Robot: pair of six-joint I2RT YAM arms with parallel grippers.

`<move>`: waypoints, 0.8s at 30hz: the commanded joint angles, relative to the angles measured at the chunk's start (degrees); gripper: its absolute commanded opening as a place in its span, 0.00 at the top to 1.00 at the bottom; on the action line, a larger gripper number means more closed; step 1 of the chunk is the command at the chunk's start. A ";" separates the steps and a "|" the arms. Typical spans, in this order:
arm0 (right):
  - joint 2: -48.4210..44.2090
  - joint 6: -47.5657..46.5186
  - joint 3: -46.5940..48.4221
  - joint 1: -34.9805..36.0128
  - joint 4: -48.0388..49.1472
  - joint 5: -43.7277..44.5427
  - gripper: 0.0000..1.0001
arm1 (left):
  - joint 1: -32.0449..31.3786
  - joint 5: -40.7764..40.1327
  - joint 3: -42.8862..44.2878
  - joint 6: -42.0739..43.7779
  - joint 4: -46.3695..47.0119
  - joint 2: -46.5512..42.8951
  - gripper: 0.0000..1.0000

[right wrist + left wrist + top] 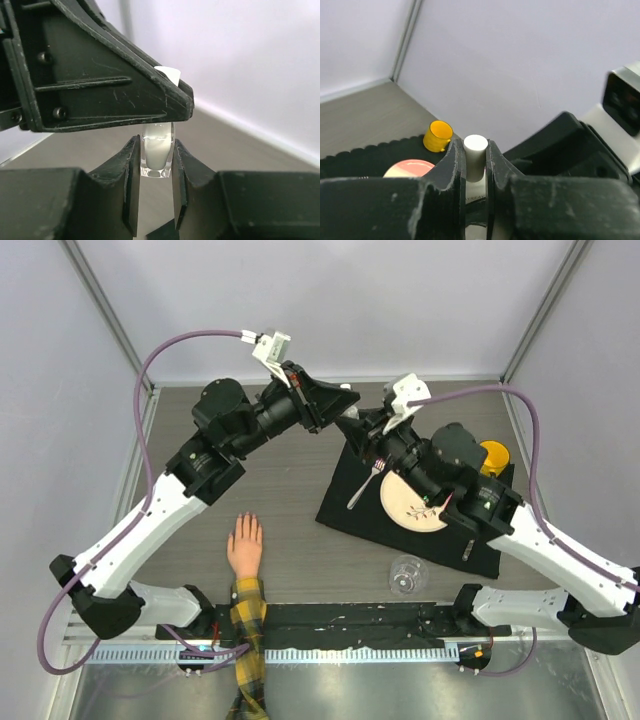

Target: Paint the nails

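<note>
Left gripper [475, 161]: clamped on a white cap [475, 144], one finger at each side, cap top poking out above the fingertips. Right gripper [156, 156]: pinched likewise on a small clear bottle [157, 150] of milky white liquid, directly under the left gripper's black body. Both raised over the far middle of the table [300, 500], tip to tip, just beyond the back corner of a black mat [440, 540].

On the mat: cream plate [408, 505] partly under the right arm, fork [364, 486] beside it, yellow cup [494, 455] at the far right corner. Clear glass [407, 574] at the mat's near edge.

Well apart from both grippers, near the front edge and left of the mat: fake hand [244, 546], flat, palm down, fingers pointing toward the back wall, plaid sleeve [249, 635] trailing off the front edge. Nails [244, 521] at its fingertips, too small to make out singly.
</note>
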 commanded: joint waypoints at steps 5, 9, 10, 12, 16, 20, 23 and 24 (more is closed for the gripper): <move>-0.23 -21.71 -3.43 9.82 13.78 23.01 1.00 | -5.32 -7.50 2.80 2.81 -3.65 0.83 1.00; -0.84 -20.58 -4.05 9.03 14.14 19.58 1.00 | -5.32 -5.21 2.36 2.64 -2.42 0.39 0.85; -1.10 -19.96 -4.14 8.51 14.05 18.61 1.00 | -5.15 -4.16 2.18 2.72 -2.06 0.12 0.77; -1.89 -18.47 -4.49 7.19 13.79 15.98 1.00 | -4.97 -1.53 0.61 2.81 0.56 -0.66 0.54; -3.30 -13.82 -5.10 4.03 12.65 10.44 1.00 | -3.74 0.77 -1.16 1.76 3.65 -2.86 0.36; -4.18 -10.03 -5.54 0.08 11.24 -0.33 1.00 | -2.16 1.39 -2.12 -0.26 3.82 -4.70 0.25; -5.15 -5.73 -6.16 -3.27 9.92 -6.16 1.00 | 0.56 1.91 -4.14 -4.38 6.28 -7.25 0.18; -5.67 -5.11 -6.24 -4.32 9.48 -8.36 1.00 | 2.57 2.26 -4.49 -7.18 6.46 -7.96 0.18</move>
